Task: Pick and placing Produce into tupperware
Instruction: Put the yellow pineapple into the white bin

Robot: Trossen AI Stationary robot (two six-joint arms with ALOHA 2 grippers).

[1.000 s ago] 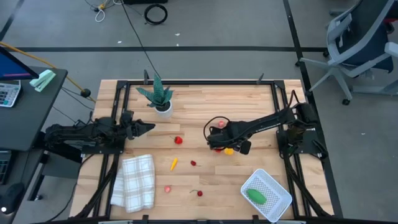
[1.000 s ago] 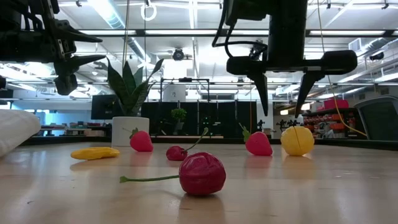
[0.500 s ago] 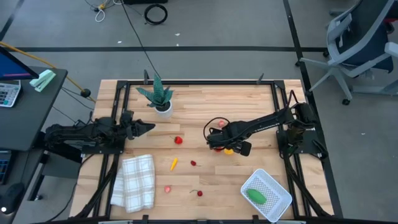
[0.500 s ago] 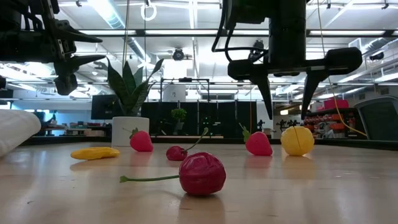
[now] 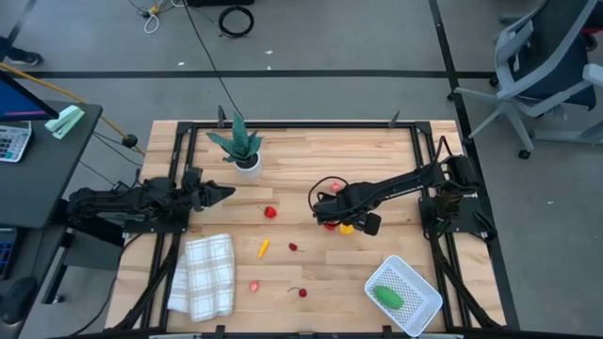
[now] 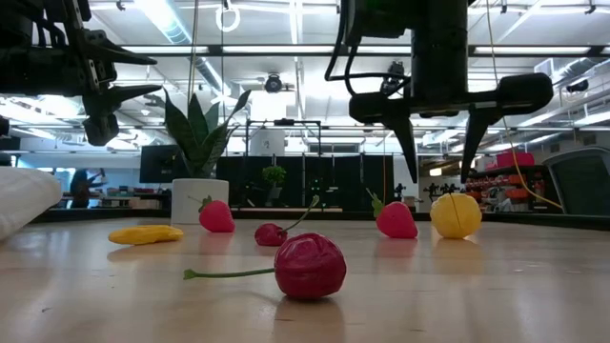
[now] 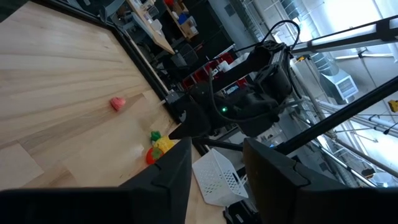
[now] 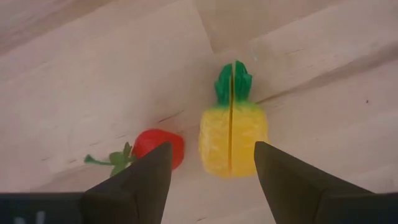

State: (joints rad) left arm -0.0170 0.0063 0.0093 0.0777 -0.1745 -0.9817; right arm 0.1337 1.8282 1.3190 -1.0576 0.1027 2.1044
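Observation:
My right gripper (image 5: 336, 222) (image 6: 438, 143) hangs open, pointing down, above a yellow toy pineapple (image 8: 232, 134) (image 6: 456, 215) that lies on the table beside a red strawberry (image 8: 158, 148). In the right wrist view its fingers stand on either side of the pineapple without touching it. More produce lies scattered: a pink strawberry (image 5: 334, 187), a red piece (image 5: 270, 212), a thin orange piece (image 5: 264, 248) and a cherry (image 5: 302, 292). The white tupperware (image 5: 419, 282) at the near right holds a green piece (image 5: 388, 297). My left gripper (image 5: 224, 194) (image 7: 217, 174) waits open and level at the left edge.
A spiky green plant in a white pot (image 5: 242, 149) stands at the far left of the table. A folded white checked cloth (image 5: 203, 275) lies at the near left. Bare wood lies between the pineapple and the tupperware.

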